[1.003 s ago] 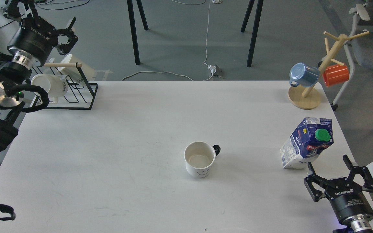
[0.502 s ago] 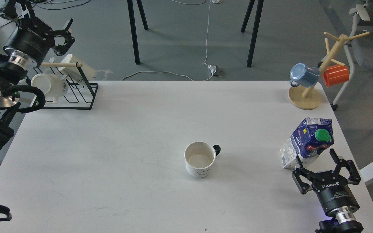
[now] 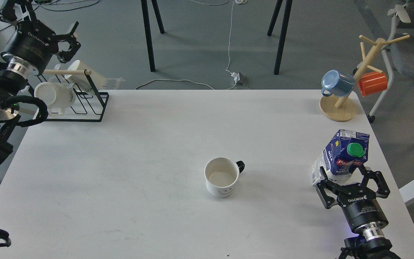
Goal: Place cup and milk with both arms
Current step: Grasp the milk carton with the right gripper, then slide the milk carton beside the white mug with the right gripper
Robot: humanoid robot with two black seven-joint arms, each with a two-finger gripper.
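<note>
- Near the table's right edge, the milk stands upright, green cap toward the camera.
- Right gripper sits at the carton's base, its 2 fingers spread wide on either side of the lower part; whether they touch the carton cannot be told.
- At the table's middle, the cup stands upright, smiley toward the camera, handle pointing right, well apart from the milk.
- Left gripper hangs spread and empty above the black rack at the far left corner.
</note>
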